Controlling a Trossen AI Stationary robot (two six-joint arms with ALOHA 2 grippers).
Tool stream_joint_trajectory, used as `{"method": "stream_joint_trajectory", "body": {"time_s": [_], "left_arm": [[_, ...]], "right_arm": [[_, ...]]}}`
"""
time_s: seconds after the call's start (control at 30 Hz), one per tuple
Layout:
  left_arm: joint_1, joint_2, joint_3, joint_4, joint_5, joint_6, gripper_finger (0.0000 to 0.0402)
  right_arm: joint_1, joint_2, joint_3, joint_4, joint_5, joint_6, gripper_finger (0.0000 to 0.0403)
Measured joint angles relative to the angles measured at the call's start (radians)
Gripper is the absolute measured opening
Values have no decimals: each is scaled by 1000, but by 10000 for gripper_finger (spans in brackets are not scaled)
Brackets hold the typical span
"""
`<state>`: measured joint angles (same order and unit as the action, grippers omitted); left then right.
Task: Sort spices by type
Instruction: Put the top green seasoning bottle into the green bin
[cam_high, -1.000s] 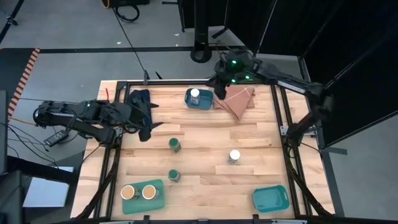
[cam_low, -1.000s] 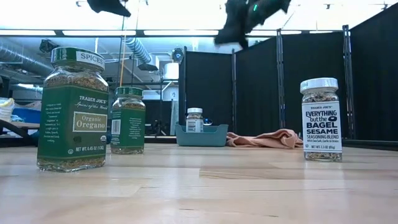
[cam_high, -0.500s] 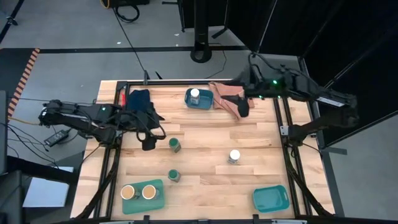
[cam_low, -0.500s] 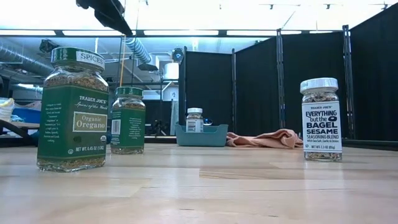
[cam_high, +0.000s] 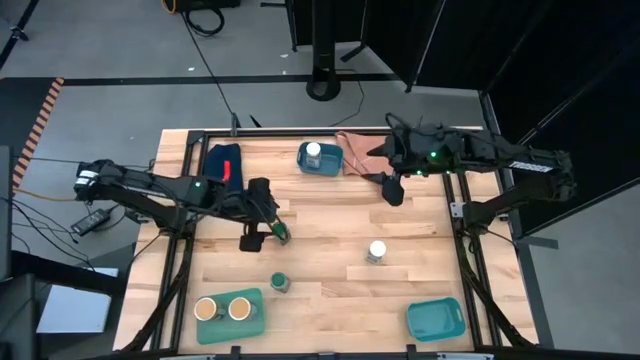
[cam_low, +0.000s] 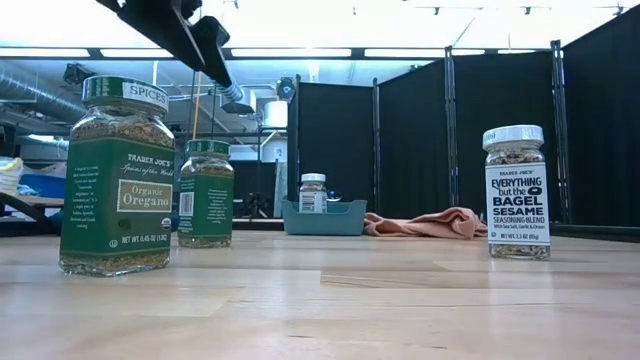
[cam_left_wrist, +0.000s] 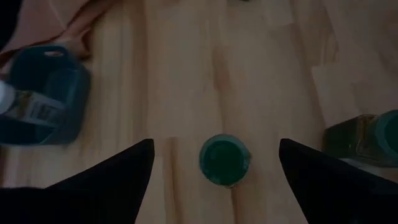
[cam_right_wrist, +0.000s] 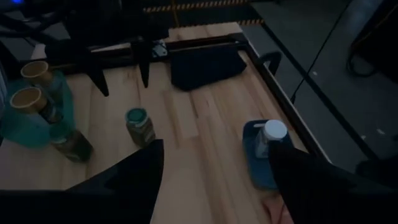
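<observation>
A green-lidded spice jar (cam_high: 282, 234) (cam_left_wrist: 225, 160) stands on its base on the wood table. My left gripper (cam_high: 262, 232) (cam_left_wrist: 216, 148) hovers open above it, one finger on either side, touching nothing. A second green-lidded jar (cam_high: 280, 283) (cam_low: 118, 175) stands nearer the front edge. One white-lidded jar (cam_high: 377, 251) (cam_low: 517, 192) stands mid-table. Another white-lidded jar (cam_high: 314, 153) sits in the far teal tray (cam_high: 326, 166). Two tan-lidded jars (cam_high: 223, 309) stand in the near-left teal tray (cam_high: 256, 318). My right gripper (cam_high: 392, 190) (cam_right_wrist: 216, 149) hangs open at the far right with nothing in it.
A third teal tray (cam_high: 436, 319) lies at the near right corner. A dark blue folded cloth (cam_high: 224, 163) lies at the far left and a pink cloth (cam_high: 360, 155) beside the far tray. A black frame rail (cam_high: 460, 210) runs along the table's sides.
My left gripper has moved toward the table's right and near edges and come down over the farther green-lidded jar, its wrist rolling. My right gripper has left the far teal tray, rising and swinging toward the table's right edge. No jar has moved.
</observation>
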<state>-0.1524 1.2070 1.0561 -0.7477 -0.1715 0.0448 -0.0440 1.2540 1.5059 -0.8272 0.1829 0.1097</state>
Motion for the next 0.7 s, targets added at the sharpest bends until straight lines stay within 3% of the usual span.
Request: {"method": "stream_joint_trajectory", "body": {"time_s": [0.23,0.7], "left_arm": [[0,10,-44,57,26,-32,351],[-6,-154,-424,406,1,-210,351]], "right_arm": [[4,4,0,0,0,0,293],[4,4,0,-10,0,48,291]]}}
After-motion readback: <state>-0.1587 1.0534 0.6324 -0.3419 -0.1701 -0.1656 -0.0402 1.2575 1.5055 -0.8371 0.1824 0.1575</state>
